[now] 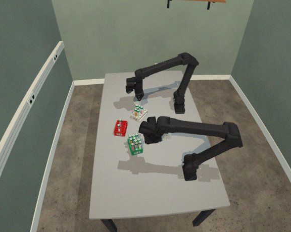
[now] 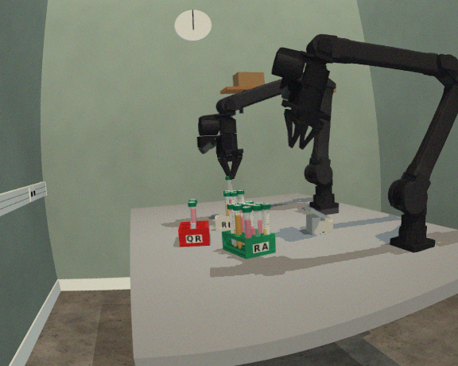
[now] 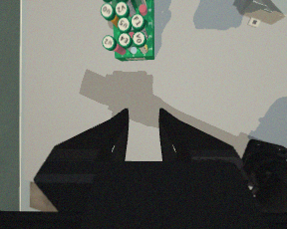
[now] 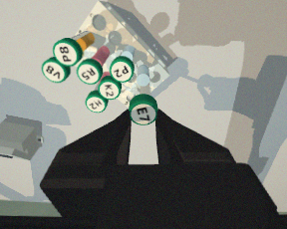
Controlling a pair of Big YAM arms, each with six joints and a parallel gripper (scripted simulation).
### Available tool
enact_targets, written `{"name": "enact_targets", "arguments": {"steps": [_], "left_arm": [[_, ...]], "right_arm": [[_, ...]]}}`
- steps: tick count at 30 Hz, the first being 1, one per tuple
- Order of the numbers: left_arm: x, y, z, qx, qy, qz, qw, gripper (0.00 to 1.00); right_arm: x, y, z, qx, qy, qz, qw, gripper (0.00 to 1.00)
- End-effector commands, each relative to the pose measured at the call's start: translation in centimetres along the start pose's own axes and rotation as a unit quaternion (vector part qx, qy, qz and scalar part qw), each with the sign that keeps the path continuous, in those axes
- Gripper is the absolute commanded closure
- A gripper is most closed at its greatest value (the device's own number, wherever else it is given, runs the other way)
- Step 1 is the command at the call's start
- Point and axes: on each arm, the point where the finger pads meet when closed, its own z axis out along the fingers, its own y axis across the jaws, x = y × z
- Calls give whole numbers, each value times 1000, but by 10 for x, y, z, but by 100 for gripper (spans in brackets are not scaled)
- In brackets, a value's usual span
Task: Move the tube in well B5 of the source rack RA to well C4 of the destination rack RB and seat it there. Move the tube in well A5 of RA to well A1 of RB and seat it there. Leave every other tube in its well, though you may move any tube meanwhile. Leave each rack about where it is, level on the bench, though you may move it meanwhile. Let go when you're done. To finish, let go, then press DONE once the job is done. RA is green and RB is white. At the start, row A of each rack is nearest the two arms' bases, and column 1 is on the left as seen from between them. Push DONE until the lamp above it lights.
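While the right gripper (image 1: 139, 99) (image 2: 230, 177) (image 4: 143, 114) is closed on a green-capped tube (image 1: 138, 100) (image 2: 229, 184) (image 4: 143, 113), the left gripper (image 1: 152, 140) (image 2: 297, 147) (image 3: 143, 114) hangs partly open, gripping nothing. The held tube stands roughly upright, clear-walled, above the far part of the white rack (image 1: 135, 119) (image 2: 220, 223) (image 4: 143, 40); its cap reads E7. In the right wrist view, caps P8, V8, R5, P2, K2 and H2 cluster towards ten o'clock from it. From above, the green rack (image 1: 137, 153) (image 2: 246, 251) (image 3: 136, 58), labelled RA, sits at six o'clock from the white one, and the red rack (image 1: 120, 134) (image 2: 184, 242), labelled QR, at eight.
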Motion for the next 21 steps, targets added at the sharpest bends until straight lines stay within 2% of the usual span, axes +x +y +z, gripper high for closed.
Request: {"name": "enact_targets", "arguments": {"steps": [1,2,3,8,19,21], "left_arm": [[-9,9,-12,-16,-7,6,1000,70],[-9,9,-12,-16,-7,6,1000,70],[-9,9,-12,-16,-7,6,1000,70],[-9,9,-12,-16,-7,6,1000,70],[-9,9,-12,-16,-7,6,1000,70],[-9,9,-12,-16,-7,6,1000,70]], "right_arm": [[-5,6,5,-1,0,-1,1000,100],[-14,6,-5,0,-12,-1,1000,100],[-16,6,-5,0,-14,-1,1000,100],[-5,6,8,-1,0,-1,1000,100],[-9,7,6,0,-6,-2,1000,100],[-3,7,12,-1,2,-1,1000,100]]}}
